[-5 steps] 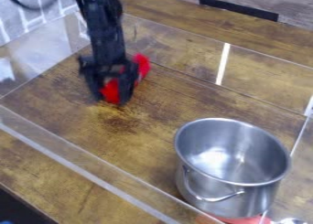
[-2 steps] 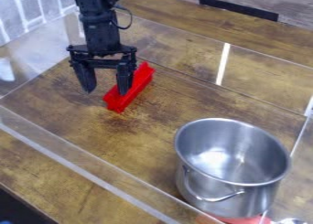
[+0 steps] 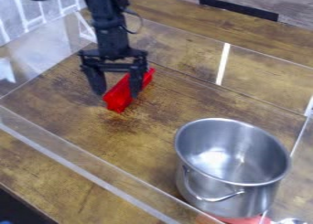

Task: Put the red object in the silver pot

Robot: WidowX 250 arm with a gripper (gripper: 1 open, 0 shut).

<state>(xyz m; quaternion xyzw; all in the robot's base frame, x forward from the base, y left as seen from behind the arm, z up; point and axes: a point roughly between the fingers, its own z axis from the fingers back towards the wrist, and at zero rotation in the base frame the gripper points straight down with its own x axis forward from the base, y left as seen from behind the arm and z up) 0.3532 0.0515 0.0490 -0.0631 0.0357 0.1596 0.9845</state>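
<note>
Camera view: the black end effector (image 3: 113,81) hangs open, fingers straddling the bright red rectangular plastic block (image 3: 127,89), partly hiding it. The block lies on the wooden bench (image 3: 184,86), well apart from the shiny steel pot (image 3: 230,170), whose bottom edge is just in view.

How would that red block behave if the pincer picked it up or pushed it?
The red block looks like hard plastic, so it is probably stiff and light. Its flat sides and blunt ends suggest it would slide on the wooden table rather than roll. Its smooth faces might slip between the open pincer fingers unless gripped squarely.
</note>
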